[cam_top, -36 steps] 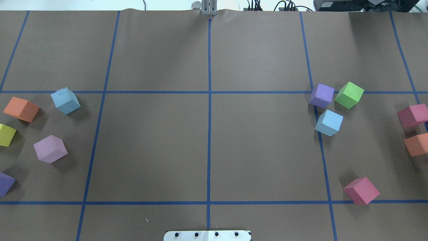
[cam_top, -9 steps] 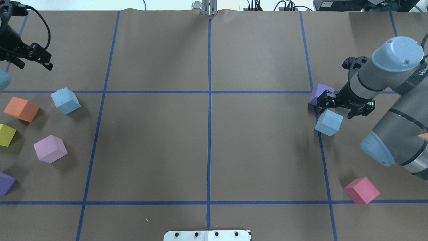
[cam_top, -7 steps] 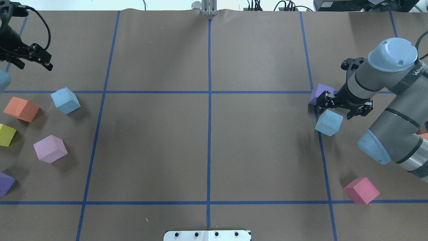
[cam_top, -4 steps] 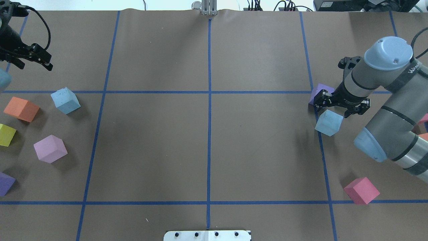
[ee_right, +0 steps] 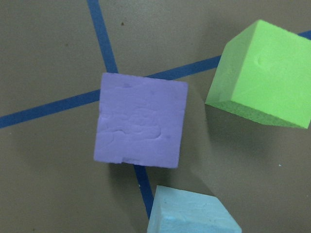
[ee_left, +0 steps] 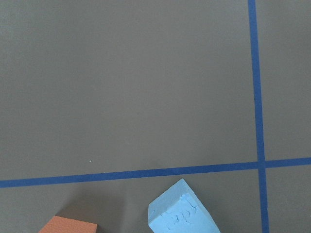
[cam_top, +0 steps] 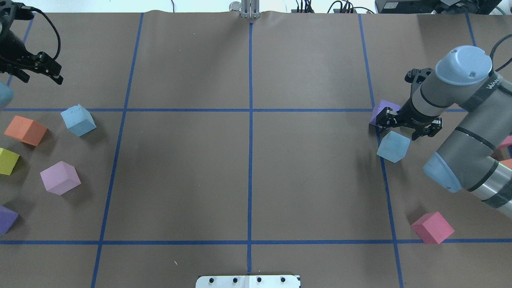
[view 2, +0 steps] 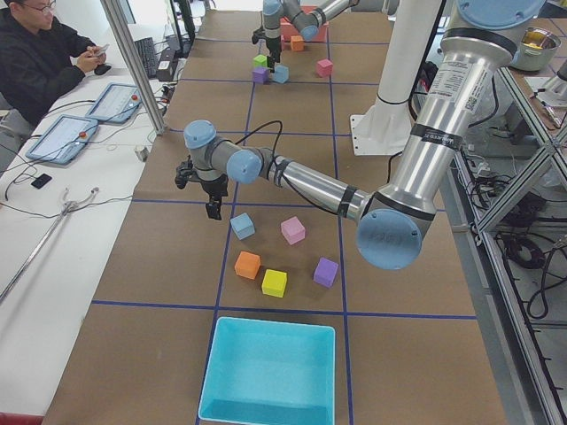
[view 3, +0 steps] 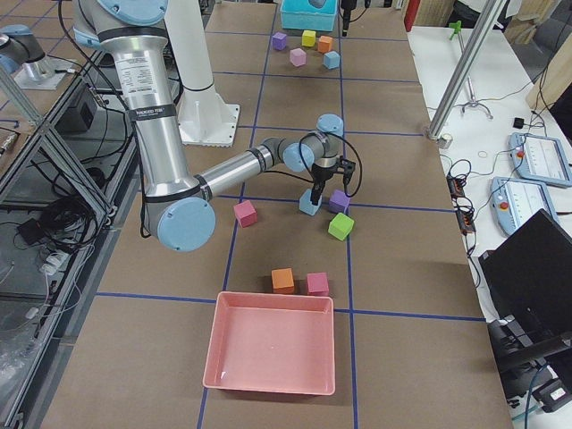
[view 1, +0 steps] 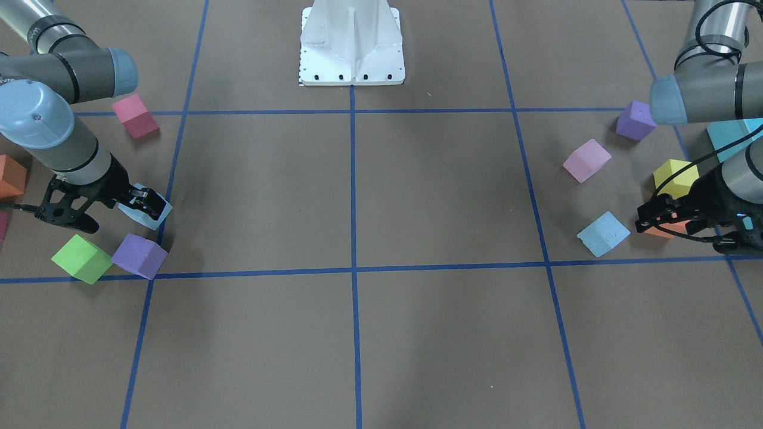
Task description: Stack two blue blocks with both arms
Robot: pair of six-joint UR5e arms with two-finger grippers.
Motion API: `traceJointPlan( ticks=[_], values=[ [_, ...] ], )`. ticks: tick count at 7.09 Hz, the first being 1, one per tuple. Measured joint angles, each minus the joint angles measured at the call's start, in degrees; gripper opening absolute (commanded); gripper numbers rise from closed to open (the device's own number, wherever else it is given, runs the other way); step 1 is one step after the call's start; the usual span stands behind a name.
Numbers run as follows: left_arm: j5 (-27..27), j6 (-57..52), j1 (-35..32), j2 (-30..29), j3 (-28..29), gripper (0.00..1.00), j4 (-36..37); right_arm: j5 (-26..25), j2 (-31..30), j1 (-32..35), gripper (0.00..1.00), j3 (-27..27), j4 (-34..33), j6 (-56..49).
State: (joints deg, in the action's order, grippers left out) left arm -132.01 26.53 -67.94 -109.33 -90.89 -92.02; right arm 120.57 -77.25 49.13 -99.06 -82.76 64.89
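From the front, nothing is stacked yet: your right gripper (view 1: pixel 122 215) hangs wide open at the right blue block (view 1: pixel 150 221), one finger over it, not gripping. A purple cube (view 1: pixel 139 255) and a green cube (view 1: pixel 81 258) sit just beside it and crowd that side. Overhead, your left gripper (cam_top: pixel 42 79), also spread wide, hovers apart from the left blue block (cam_top: pixel 78 120), on its far side; an orange cube (cam_top: pixel 25 130) lies near. Both pickups and the stacking itself are left, I judge.

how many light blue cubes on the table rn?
2. Left blue block sits beside the orange cube on the robot's left; right blue block sits near the purple cube on its right. None appears hidden.
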Motion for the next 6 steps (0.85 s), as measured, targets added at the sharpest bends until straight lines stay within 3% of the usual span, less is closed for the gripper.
traceJointPlan(
  ticks=[2,6],
  values=[
    [-0.06,0.01,0.00,0.00,-0.09,0.99,0.00,-0.56,-0.18,0.00,0.95,2.30,3.38,0.53],
    [-0.04,0.01,0.00,0.00,-0.16,0.99,0.00,-1.08,-2.16,-0.89,0.95,1.99,7.20,3.85]
  ],
)
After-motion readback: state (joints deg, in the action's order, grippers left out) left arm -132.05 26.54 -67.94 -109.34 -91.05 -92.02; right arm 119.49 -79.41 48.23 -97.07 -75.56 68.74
